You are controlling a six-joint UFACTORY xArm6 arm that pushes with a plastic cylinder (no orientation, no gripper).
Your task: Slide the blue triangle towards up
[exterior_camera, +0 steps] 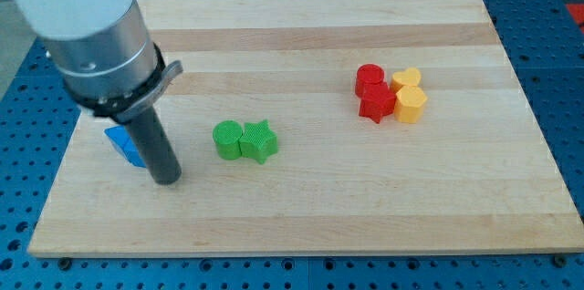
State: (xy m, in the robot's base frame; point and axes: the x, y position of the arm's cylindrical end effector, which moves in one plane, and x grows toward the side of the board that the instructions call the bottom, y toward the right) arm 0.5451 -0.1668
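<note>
While my tip (166, 179) sits on the surface (301, 208) just right of & slightly below the blue triangle (124, 142), approach looks unfinished: next, tip must get under it, then push up; no gripper, nothing grasped

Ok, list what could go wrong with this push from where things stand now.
1. My tip sits at the blue triangle's lower right, not squarely below it. Pushing from here would probably send the block toward the view's left rather than up.
2. The blue triangle lies close to the board's left edge, so a leftward slip could carry it off the wood.
3. The rod hides much of the block, so whether they touch cannot be told.
</note>
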